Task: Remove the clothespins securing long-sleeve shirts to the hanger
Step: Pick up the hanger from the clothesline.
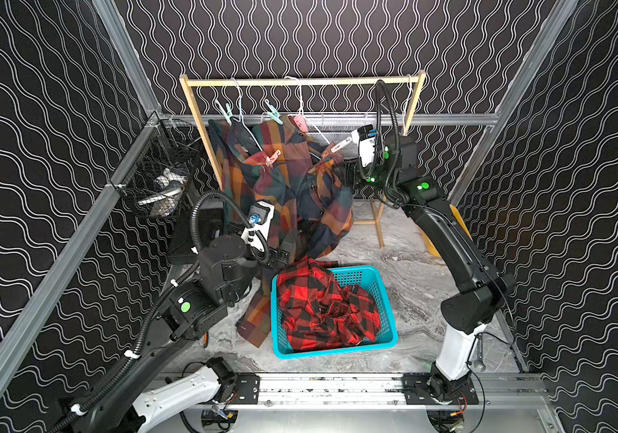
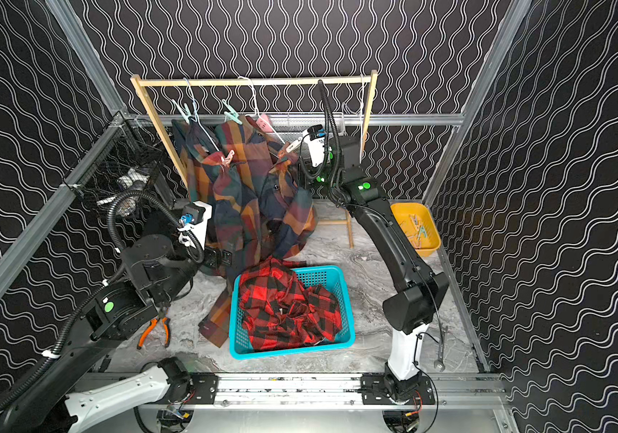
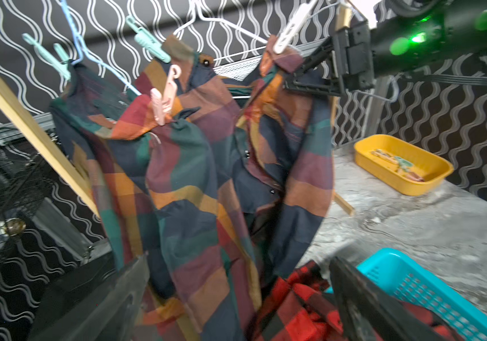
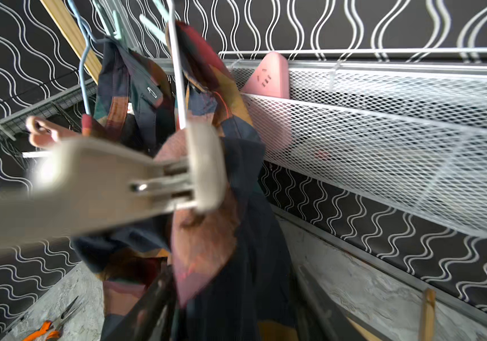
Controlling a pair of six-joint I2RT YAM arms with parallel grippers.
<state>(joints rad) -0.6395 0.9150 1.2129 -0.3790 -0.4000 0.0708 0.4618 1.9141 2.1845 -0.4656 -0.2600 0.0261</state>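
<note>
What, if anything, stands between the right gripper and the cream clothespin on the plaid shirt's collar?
Nothing visible does. The cream clothespin sits close beside the right gripper. The plaid shirt it pins hangs alongside but does not cover the clothespin.

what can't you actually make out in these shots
Whether the right gripper holds the cream clothespin: blurred in the right wrist view; its black fingers blend into the dark background in both top views.
Clothespins in the yellow tray: too small to count in a top view, blurred in the left wrist view.
Wire basket contents: mesh and shadow, both top views.
Red-and-black shirt front: crumpled in the teal basket.
</note>
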